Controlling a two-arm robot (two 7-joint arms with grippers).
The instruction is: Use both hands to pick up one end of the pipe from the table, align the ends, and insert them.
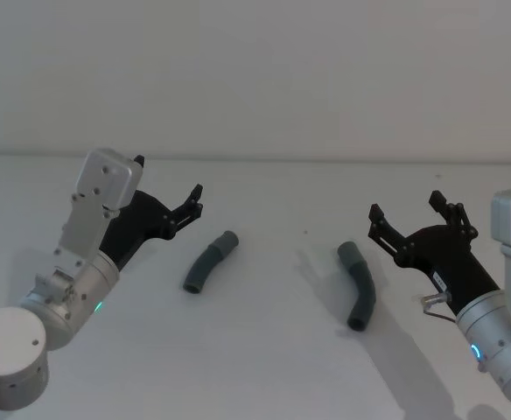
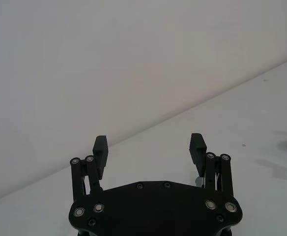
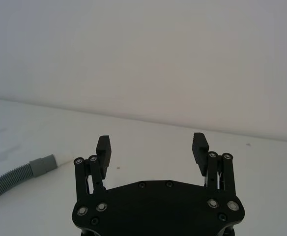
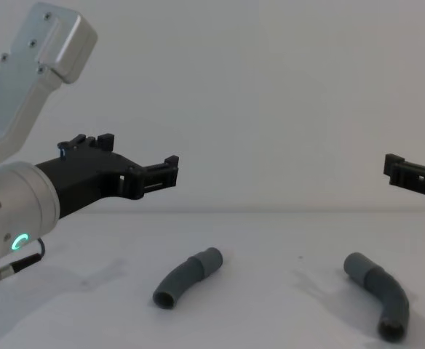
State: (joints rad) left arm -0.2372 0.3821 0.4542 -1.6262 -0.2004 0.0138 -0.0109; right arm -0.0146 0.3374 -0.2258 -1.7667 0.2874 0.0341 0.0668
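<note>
- The left gripper, black and two-fingered, is held above the table with its fingers spread wide and nothing between them.
- The left pipe piece, a short curved dark-grey hose, lies flat on the table just right of this gripper's fingertips and below them, not touching them. Its far cuff angles towards the right.
- The right pipe piece, also curved and dark grey, lies flat well apart from the first, left of the right gripper and clear of it.
- The right gripper hovers above the table, its fingers wide apart and empty, pointing away from the robot and slightly left.
</note>
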